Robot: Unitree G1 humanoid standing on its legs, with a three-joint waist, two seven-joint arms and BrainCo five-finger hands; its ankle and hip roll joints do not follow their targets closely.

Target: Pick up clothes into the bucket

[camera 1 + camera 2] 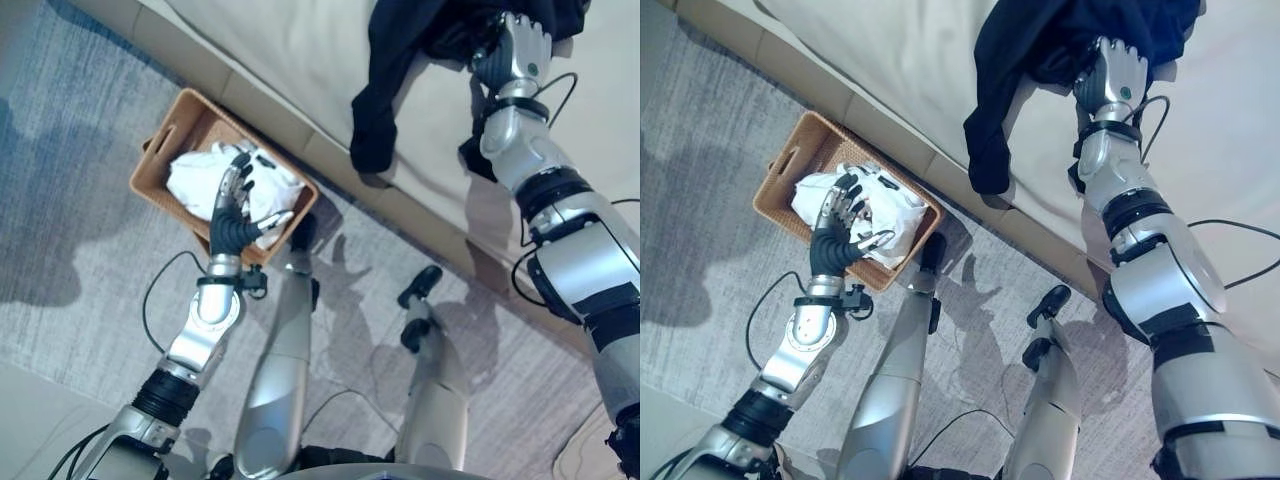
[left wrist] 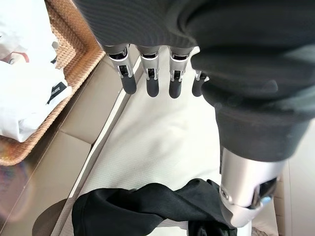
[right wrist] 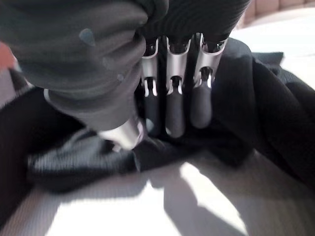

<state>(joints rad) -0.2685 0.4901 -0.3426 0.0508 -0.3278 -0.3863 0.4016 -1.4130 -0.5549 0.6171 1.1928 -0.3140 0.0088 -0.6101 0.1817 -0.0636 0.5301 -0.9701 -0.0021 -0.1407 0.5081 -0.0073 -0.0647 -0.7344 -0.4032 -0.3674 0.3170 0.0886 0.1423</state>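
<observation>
My right hand (image 1: 1118, 72) is up on the bed (image 1: 300, 60), its fingers (image 3: 174, 113) curled down into the dark garment (image 1: 1040, 60), though I can't tell how much fabric, if any, is actually caught. One long end of the garment hangs over the edge of the bed toward the floor. The wicker basket (image 1: 160, 150) sits on the rug (image 1: 70, 250) just beside the bed, already holding white clothes (image 1: 200, 175). My left hand (image 1: 232, 200) hovers over the basket with its fingers (image 2: 150, 81) straight and loose, holding nothing. To do this well, I'd make sure the pinch is firm before lifting, then raise high enough that the hanging end clears the bed edge and the basket rim. I'd keep the left hand out of the drop path, and only let go once the bundle is over the middle of the basket.
</observation>
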